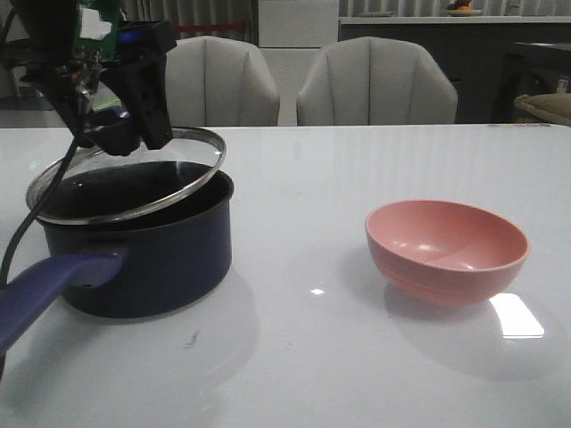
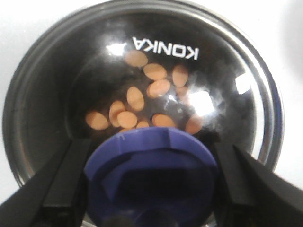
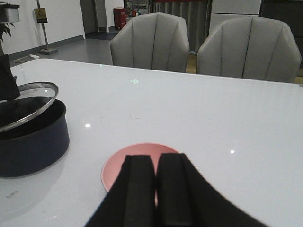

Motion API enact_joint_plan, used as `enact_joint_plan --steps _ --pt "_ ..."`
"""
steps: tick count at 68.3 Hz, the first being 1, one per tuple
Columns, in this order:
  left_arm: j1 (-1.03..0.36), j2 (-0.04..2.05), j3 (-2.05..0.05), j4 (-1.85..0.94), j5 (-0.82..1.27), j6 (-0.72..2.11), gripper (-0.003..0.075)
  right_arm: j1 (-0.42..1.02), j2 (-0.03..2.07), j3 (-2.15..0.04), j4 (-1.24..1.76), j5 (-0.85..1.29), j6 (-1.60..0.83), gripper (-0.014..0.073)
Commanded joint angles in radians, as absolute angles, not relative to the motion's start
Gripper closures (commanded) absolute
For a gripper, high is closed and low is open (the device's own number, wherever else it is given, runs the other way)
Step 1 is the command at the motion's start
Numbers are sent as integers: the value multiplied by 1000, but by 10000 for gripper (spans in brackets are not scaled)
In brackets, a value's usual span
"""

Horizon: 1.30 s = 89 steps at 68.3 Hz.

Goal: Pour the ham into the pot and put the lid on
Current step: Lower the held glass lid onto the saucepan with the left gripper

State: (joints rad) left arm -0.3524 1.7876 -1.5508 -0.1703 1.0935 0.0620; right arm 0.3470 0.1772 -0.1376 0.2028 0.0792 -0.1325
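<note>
Lying on the black floor of the pot (image 1: 147, 259), the ham (image 2: 142, 101) — a scatter of small orange-pink chunks — shows through the clear glass of the lid (image 1: 134, 174) in the left wrist view, beneath the reversed lettering KONKA. The lid sits tilted over the pot's mouth: its silver rim is raised on the side toward the chairs and low at the near left, so it is not seated flat. The left gripper (image 2: 150, 189) has its two black fingers (image 2: 66, 175) pressed against either side of the lid's blue knob (image 2: 151, 179), holding it from above. The navy pot stands at the left of the white table (image 1: 312, 357), its lighter blue-purple handle (image 1: 49, 290) reaching toward the near left edge.

Well apart to the right, a pink bowl (image 1: 446, 250) stands upright on the table with nothing visible inside it. The right gripper (image 3: 155, 189) is held up in front of the bowl in its own wrist view, its dark fingers drawn together with only a thin seam between them, and nothing held. Two pale grey chairs (image 1: 375, 85) stand side by side beyond the table's far edge.
</note>
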Motion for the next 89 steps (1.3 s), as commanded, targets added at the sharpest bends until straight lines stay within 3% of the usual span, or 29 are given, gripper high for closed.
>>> enact_joint_plan --steps 1,46,67,89 --pt "-362 1737 -1594 -190 1059 66 473 347 187 -166 203 -8 -145 424" --pt "-362 1832 -1619 -184 1078 66 463 347 187 -166 203 -8 -145 424" --pt "-362 1834 -1635 -216 1101 66 294 347 187 -166 203 -8 -145 424" --pt "-367 1834 -1635 -218 1179 89 288 347 187 -166 203 -8 -145 424"
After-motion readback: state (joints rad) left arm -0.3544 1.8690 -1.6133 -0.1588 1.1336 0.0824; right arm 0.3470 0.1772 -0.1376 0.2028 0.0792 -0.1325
